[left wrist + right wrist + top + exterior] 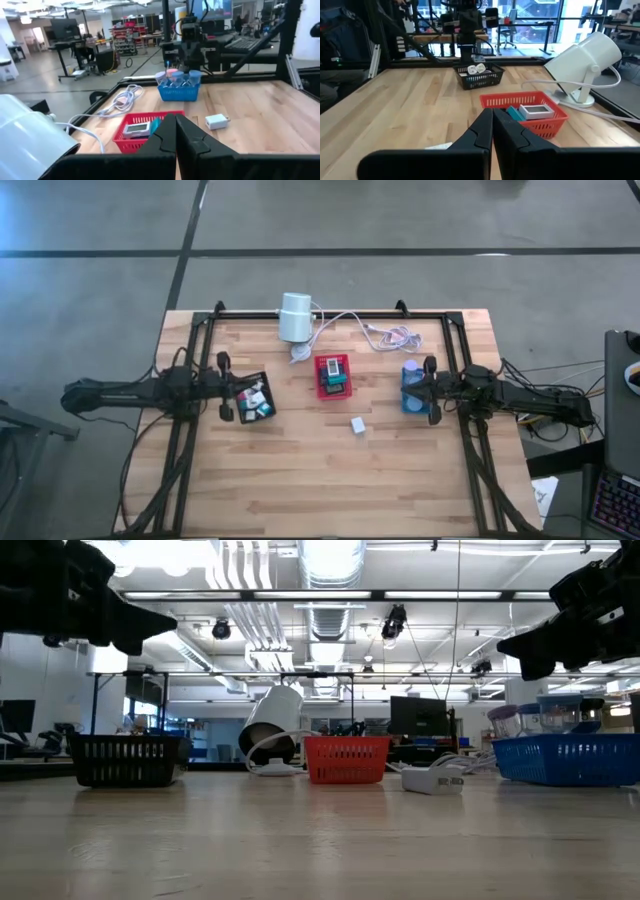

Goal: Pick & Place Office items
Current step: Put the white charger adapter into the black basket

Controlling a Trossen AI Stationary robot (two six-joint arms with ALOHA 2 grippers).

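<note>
Surface [300, 470]: wooden, three trays across the middle. Black tray [252, 397] at the left, holding several small pieces; red tray [334, 376] in the centre, with a teal and a white-grey piece; blue tray [412, 388] at the right, contents too small to sort.

Arms: both are raised above the surface at their own sides, seen in the low view well above the tray rims. Left claw [226, 387] is over the outer edge of the black tray, fingers pressed together with nothing between them. Right claw [431, 390] is over the blue tray, fingers likewise together and empty.

Loose item: one small white block [357, 425] lies alone on bare wood, just in front of the red tray and offset toward the right arm.

Relation for next move (judgement): the block lies inward and toward the front edge from the right claw, clearly nearer to it than to the left claw. Its long axis cannot be told from above.
</note>
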